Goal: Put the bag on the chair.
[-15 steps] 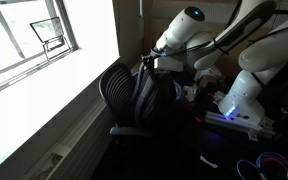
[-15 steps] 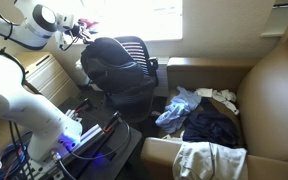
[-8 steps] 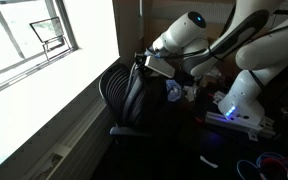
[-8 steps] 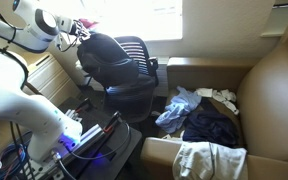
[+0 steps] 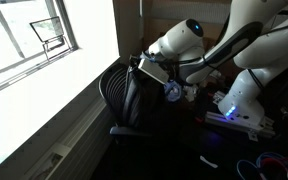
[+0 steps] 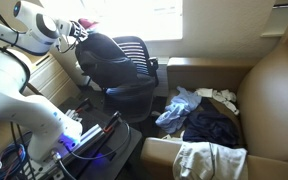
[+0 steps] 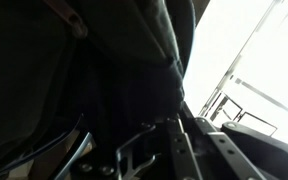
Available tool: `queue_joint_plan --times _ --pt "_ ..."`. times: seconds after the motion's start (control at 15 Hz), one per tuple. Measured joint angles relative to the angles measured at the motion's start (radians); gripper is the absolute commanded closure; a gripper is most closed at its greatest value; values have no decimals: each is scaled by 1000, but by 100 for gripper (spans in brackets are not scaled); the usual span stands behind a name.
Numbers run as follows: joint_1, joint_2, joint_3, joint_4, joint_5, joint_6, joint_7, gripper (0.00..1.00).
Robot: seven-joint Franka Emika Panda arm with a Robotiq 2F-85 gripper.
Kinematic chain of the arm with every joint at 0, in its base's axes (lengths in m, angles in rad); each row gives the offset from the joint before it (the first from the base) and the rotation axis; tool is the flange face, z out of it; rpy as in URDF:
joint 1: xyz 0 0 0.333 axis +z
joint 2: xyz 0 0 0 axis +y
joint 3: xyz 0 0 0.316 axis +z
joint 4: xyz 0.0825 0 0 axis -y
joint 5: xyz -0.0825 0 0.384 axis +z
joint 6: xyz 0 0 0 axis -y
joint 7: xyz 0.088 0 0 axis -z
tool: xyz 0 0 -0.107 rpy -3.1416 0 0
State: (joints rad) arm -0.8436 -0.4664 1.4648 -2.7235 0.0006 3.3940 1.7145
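**Fingers at top of one bag (image 5: 147,100): clamped on it**

In an exterior view, one gripper (image 5: 142,66) meets the bag, standing on one chair (image 5: 109,88). In an exterior view, bag (image 6: 106,60) long axis near vertical, top toward the gripper (image 6: 78,32). Wrist view: dark bag (image 7: 104,70) fabric.

1. The bag (image 6: 104,57), left of centre, is matt black cloth, softly creased.
2. The chair (image 6: 136,48) back beside it looks like dark open mesh.
3. The arm (image 5: 189,35), upper middle, has a glossy white plastic shell.
4. The couch (image 6: 274,95), at right, is smooth, tan and leather-like with a low sheen.
5. The clothes (image 6: 209,125) on it are crumpled cloth.
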Motion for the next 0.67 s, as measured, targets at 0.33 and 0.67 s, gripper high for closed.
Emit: queue_joint_plan --times 0.33,0.67 --pt "-14 -34 15 24 94 60 66 98" --pt "-132 -132 166 167 314 57 90 67"
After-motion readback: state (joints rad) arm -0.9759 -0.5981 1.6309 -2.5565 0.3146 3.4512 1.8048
